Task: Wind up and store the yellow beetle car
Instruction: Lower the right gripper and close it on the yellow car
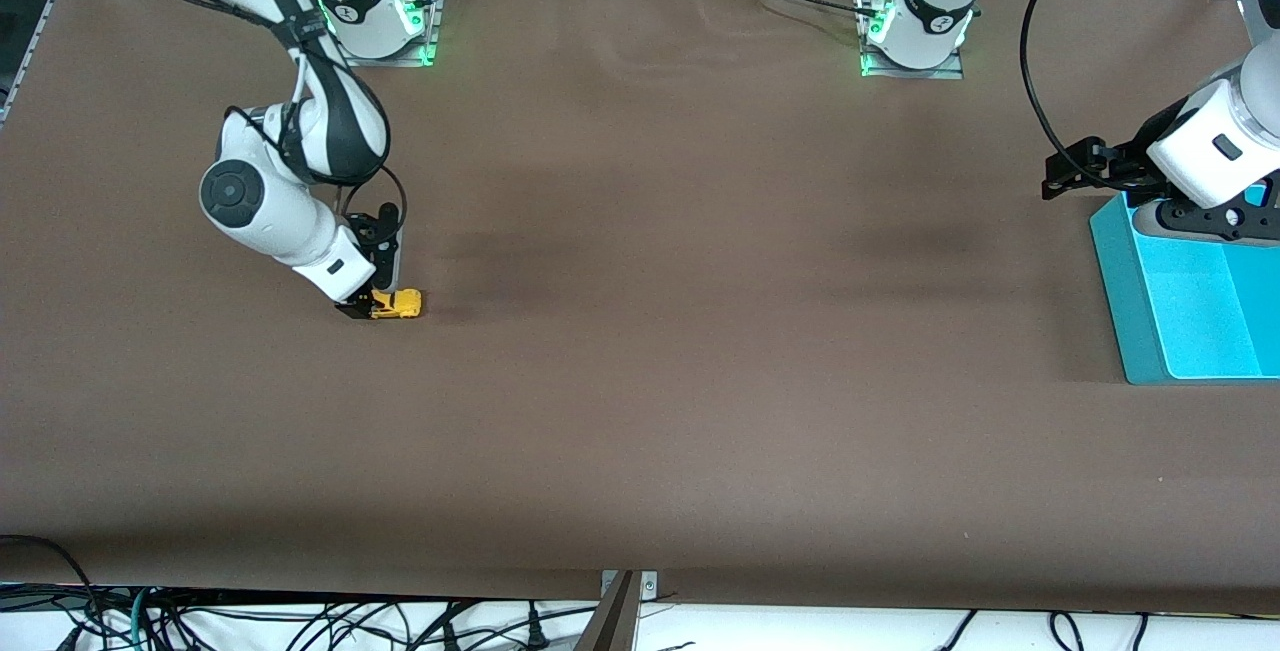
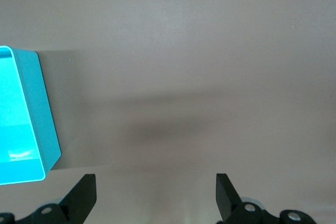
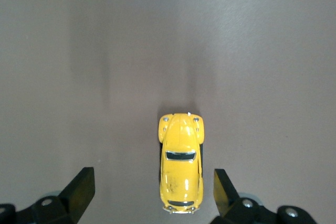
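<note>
1. The yellow beetle car (image 1: 398,304) stands on its wheels on the brown table (image 1: 640,411), toward the right arm's end of the table. The blue bin reaches a little nearer to the front camera than the car does.
2. In the right wrist view the car (image 3: 181,169) is seen from above: a rounded yellow body with dark windows. It lies between the two dark fingers (image 3: 79,190), closer to one of them, and touches neither.
3. The right gripper (image 1: 372,303) is above the car, a little way over the table. Its jaws are wide open, and they hold nothing.
4. The blue bin (image 1: 1120,301) stands at the left arm's end of the table, well apart from the car. It is an open container with a bright turquoise inside, and the edge of the front view cuts it off.
5. The left gripper (image 1: 1085,171) hangs in the air over the table just beside the bin. Its jaws are wide open and empty.
6. In the left wrist view one corner of the bin (image 2: 47,129) shows beside the bare table (image 2: 210,77), and the left gripper (image 2: 156,198) has only the brown surface under it.
</note>
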`<state>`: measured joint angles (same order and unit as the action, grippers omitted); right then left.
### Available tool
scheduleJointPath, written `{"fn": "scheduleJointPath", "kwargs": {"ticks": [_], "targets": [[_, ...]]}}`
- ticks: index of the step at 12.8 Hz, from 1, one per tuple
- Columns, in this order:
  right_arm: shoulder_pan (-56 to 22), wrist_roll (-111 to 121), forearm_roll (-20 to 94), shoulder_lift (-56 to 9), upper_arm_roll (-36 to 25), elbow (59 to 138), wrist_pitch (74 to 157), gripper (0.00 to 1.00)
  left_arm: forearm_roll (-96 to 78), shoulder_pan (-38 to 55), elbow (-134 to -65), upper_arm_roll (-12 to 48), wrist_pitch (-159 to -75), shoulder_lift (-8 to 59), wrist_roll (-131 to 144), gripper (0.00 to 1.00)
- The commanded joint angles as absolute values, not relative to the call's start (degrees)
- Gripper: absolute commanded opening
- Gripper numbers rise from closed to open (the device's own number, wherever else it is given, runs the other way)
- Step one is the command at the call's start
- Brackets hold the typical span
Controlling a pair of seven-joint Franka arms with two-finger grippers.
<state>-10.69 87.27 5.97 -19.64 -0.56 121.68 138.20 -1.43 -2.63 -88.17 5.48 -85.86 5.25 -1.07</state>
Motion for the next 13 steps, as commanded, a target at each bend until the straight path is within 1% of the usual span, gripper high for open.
{"fn": "scheduleJointPath", "kwargs": {"ticks": [1,4,8,9,12,13], "targets": [[-9.6,92.7,8.2,-21.7,-0.1,122.2,141.3,1.0,-2.2,-2.8,-86.2,5.5,-84.5,6.1,-1.9,1.0],[-9.7,94.0,7.9,-23.8,-0.1,121.8,145.5,1.0,-2.2,-2.8,-86.2,5.5,-84.5,6.1,-1.9,1.0],[-9.7,94.5,8.0,-24.7,-0.1,121.6,146.4,1.0,-2.2,-2.8,-86.2,5.5,-84.5,6.1,-1.9,1.0],[-9.7,94.5,8.1,-24.8,-0.1,121.9,147.1,0.94,-2.2,-2.8,-86.2,5.5,-84.5,6.1,-1.9,1.0],[-9.7,94.5,8.2,-25.6,-0.1,122.1,147.7,0.65,-2.2,-2.8,-86.2,5.5,-84.5,6.1,-1.9,1.0],[-9.7,94.5,8.2,-25.7,-0.1,122.1,147.8,0.57,-2.2,-2.8,-86.2,5.5,-84.5,6.1,-1.9,1.0]]}}
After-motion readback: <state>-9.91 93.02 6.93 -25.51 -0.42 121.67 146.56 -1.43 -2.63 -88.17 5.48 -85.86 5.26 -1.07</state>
